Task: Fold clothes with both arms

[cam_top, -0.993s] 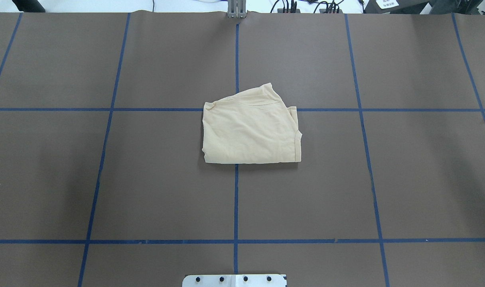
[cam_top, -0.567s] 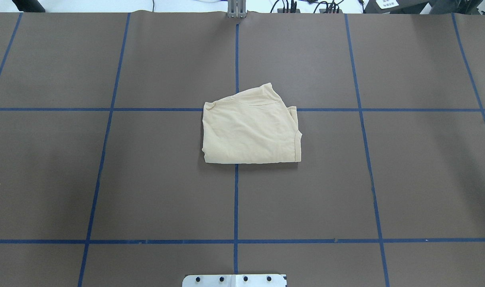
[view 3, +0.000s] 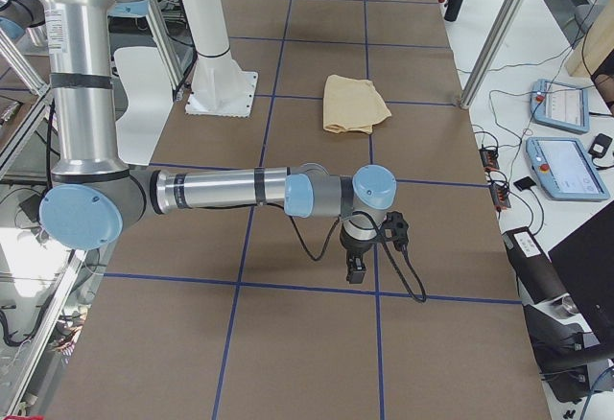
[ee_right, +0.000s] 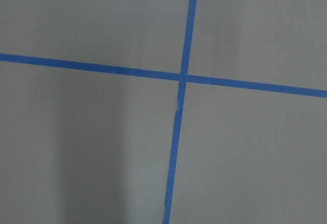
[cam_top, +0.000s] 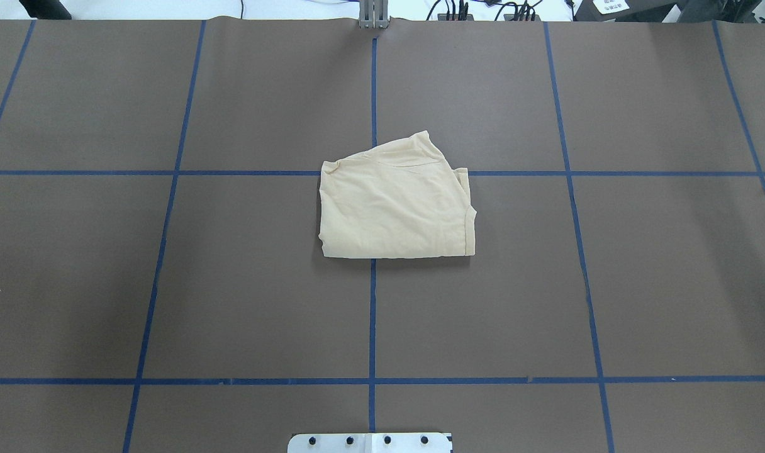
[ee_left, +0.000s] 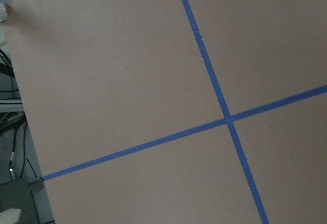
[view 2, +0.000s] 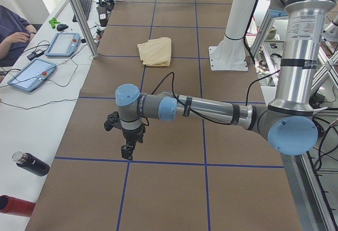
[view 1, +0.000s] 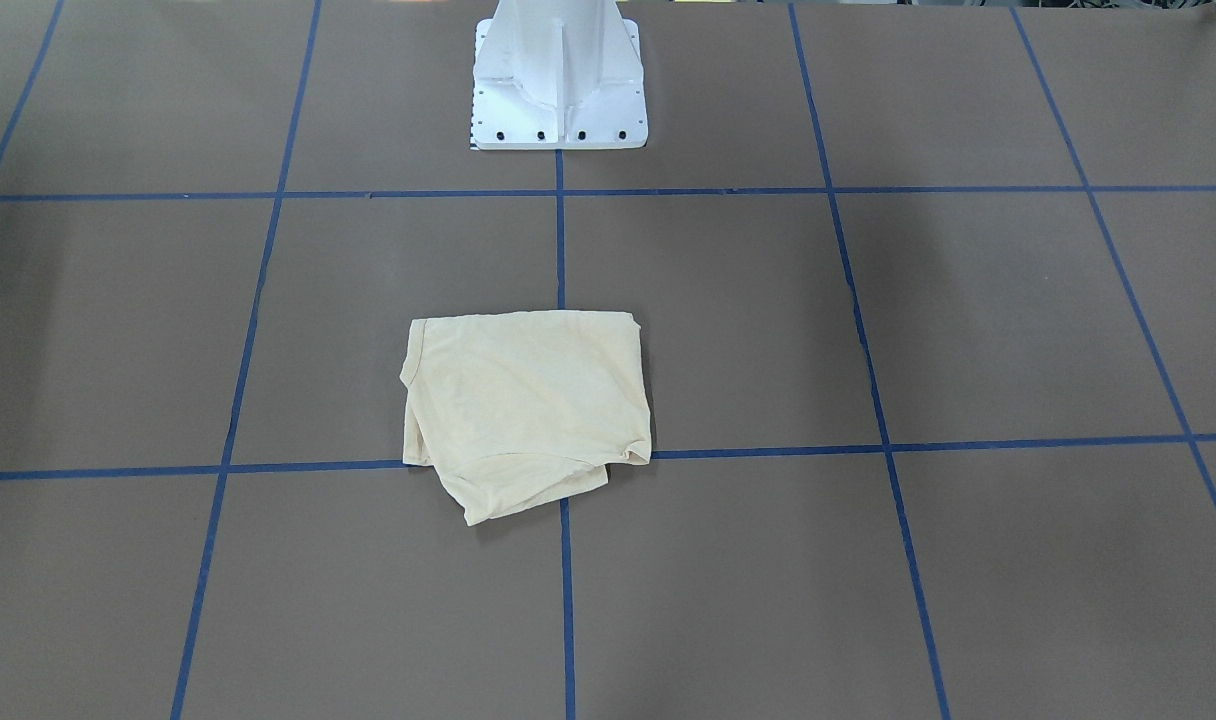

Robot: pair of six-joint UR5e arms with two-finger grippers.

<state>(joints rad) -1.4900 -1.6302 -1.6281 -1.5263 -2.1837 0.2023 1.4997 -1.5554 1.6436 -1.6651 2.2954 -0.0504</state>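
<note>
Shirt (cam_top: 395, 204) lies folded at the centre of the desk (cam_top: 168, 283), left arm (view 2: 211, 109) and right arm (view 3: 221, 190) well clear. Whether their jaws are spread or closed cannot be told. A careless regrasp could undo its skewed flap.

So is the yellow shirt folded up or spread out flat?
Folded up: the shirt lies as a small layered bundle on the brown table, no sleeves sticking out.
</note>
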